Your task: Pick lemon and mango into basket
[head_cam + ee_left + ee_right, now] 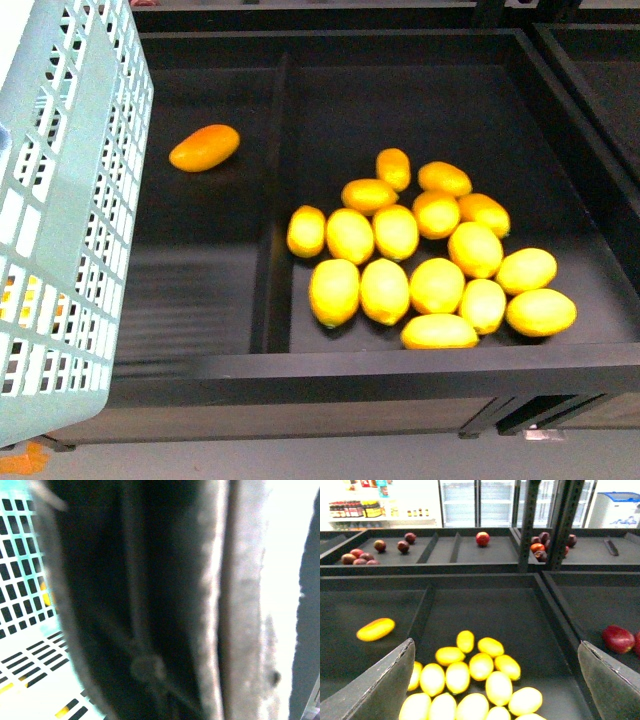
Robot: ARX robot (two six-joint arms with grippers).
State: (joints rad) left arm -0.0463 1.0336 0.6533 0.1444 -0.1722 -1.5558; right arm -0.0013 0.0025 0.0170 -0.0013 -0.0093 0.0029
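— Nearest you, on the left, what stands there?

— The aqua basket. Its slotted wall rises just beside the black tray. My left wrist camera is up against something dark and grey, all blur. Only the basket's slotted plastic shows at one side, with bits of yellow behind the slots. Whether my left gripper is clenched or released, I cannot tell.

— And in the tray?

— A divider splits it. The lemons lie heaped in the compartment on my right, touching one another. The mango, longer and more orange, lies in the left compartment. It is near the basket wall and well apart from the heap, with the divider between them.

— Your right gripper?

— My right gripper hangs over the lemons with its grey fingers spread wide, released, holding and touching nothing. The heap lies in open view between them, and the mango is off to the side.

— Farther off?

— A red fruit lies in the neighbouring tray on my right. Behind that is a row of trays with more dark red fruit, then glass-door coolers and a shelf of bottles.
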